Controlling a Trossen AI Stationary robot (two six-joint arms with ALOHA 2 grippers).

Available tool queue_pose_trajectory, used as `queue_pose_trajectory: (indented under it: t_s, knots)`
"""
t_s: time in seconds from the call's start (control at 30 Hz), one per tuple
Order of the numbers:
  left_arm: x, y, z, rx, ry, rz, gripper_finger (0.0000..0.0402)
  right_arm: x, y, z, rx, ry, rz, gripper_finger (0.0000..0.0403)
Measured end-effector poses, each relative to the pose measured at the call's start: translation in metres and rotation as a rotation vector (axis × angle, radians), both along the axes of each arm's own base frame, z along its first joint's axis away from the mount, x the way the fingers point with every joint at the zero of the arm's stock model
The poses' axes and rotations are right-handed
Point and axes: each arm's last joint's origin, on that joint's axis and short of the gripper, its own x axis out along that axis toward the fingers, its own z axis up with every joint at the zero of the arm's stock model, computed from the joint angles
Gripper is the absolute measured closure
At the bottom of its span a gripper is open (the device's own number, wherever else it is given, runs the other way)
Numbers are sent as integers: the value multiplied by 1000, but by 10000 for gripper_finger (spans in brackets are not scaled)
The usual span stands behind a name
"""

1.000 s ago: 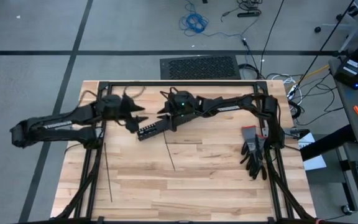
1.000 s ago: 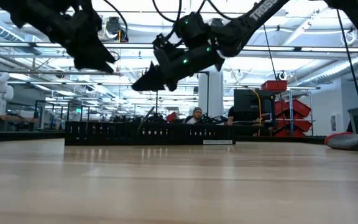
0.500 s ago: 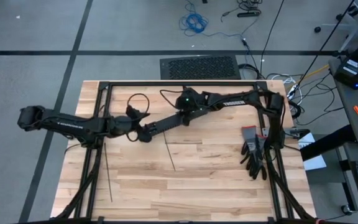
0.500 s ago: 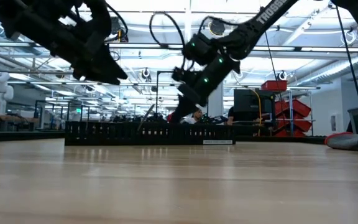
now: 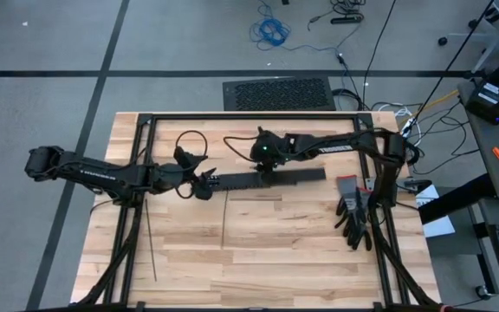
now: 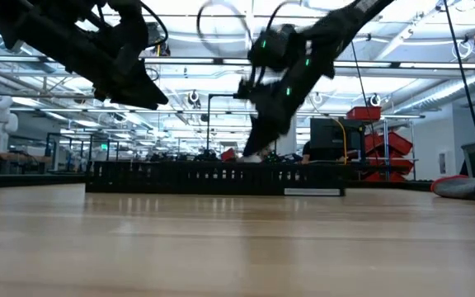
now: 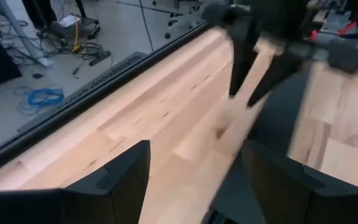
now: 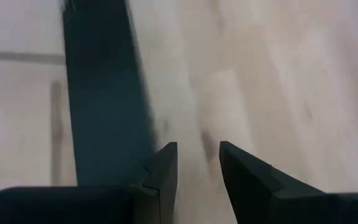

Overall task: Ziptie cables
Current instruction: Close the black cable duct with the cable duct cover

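Observation:
The long black slotted duct [image 5: 293,176] lies flat on the wooden table, parallel to its far edge; it also shows in the low view [image 6: 213,176]. My right gripper [image 5: 267,169] points down at the duct's far side, its fingers a little apart [image 8: 197,149] with nothing between them. My left gripper [image 5: 204,182] is open over the duct's left end and well above the table in the low view [image 6: 143,91]. Two thin dark zipties lie on the table, one in the middle [image 5: 224,223] and one at the near left [image 5: 150,243]. The wire bundle does not show. My right gripper comes from above, pointing down. The outer side of one finger [image 8: 160,171] stands right at the duct's long far edge [image 8: 143,134]. The duct lies flat on the table. I cannot tell whether the finger touches it.
A pair of dark gloves [image 5: 353,217] lies at the table's right edge. A black frame [image 5: 232,116] runs around the table's far and side edges. Bare wood lies across the near half of the table.
My left arm has stretched out, and its gripper has gone toward the table's right and near edges, to the duct's left end. My right gripper has gone right and lower. The duct has swung from slanting to parallel with the far edge. The middle ziptie's near end has swung left.

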Motion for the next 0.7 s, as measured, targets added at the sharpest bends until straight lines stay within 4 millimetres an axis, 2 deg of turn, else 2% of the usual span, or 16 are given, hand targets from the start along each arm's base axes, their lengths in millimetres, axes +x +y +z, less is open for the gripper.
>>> queue_pose_trajectory:
  t_s: [0.13,0.33,0.47,0.63,0.7]
  knots:
    - [0,0,0,53,34,-20,151,-5,5,31,-136,-56,-32,290]
    - [1,-3,-1,152,127,-210,151,-10,-1,53,-194,-142,-68,290]
    - [2,1,-2,39,95,-262,151,-7,1,51,-176,-159,-82,290]
    - [-6,9,-16,-13,254,-289,147,1,9,38,-133,-148,-92,290]
    - [-7,13,-17,-49,264,-320,136,7,13,32,-121,-162,-91,290]
